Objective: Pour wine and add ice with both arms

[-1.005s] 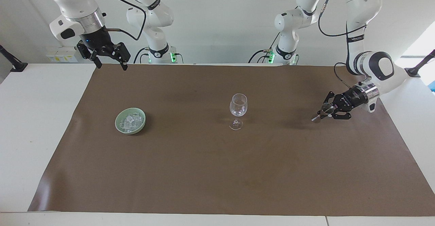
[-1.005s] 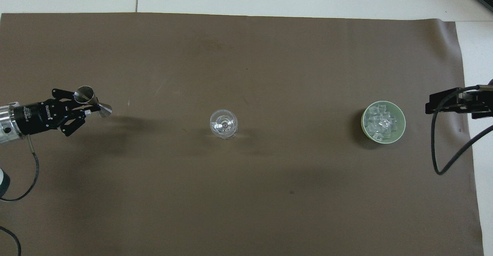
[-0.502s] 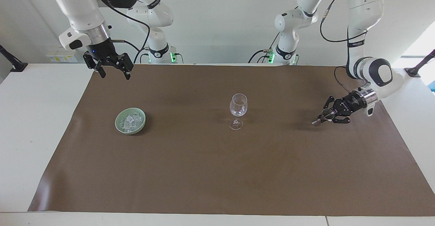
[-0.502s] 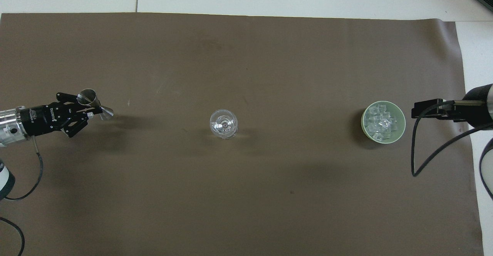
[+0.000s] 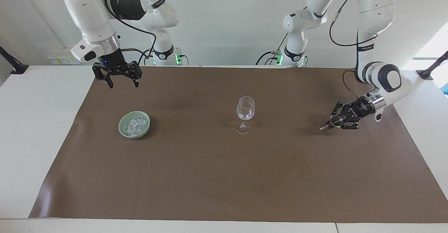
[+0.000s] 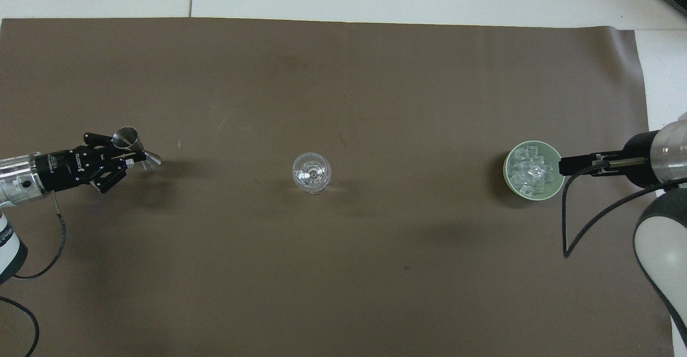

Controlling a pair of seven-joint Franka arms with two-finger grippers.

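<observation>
Left jaws: clamped on a metal jigger, left gripper low over the brown mat.
Right jaws: spread wide, empty, right gripper raised.
Ice: in a green bowl, toward the right arm's end.
Wine glass: upright, mid-mat.

Lab: four robot arms, papered table.

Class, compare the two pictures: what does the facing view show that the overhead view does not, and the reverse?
Only the facing view shows the right gripper with jaws open, up in the air. Only the overhead view looks down into the wine glass and shows the jigger and its cups clearly. Both show the left gripper shut on the jigger, and ice in the green bowl.
</observation>
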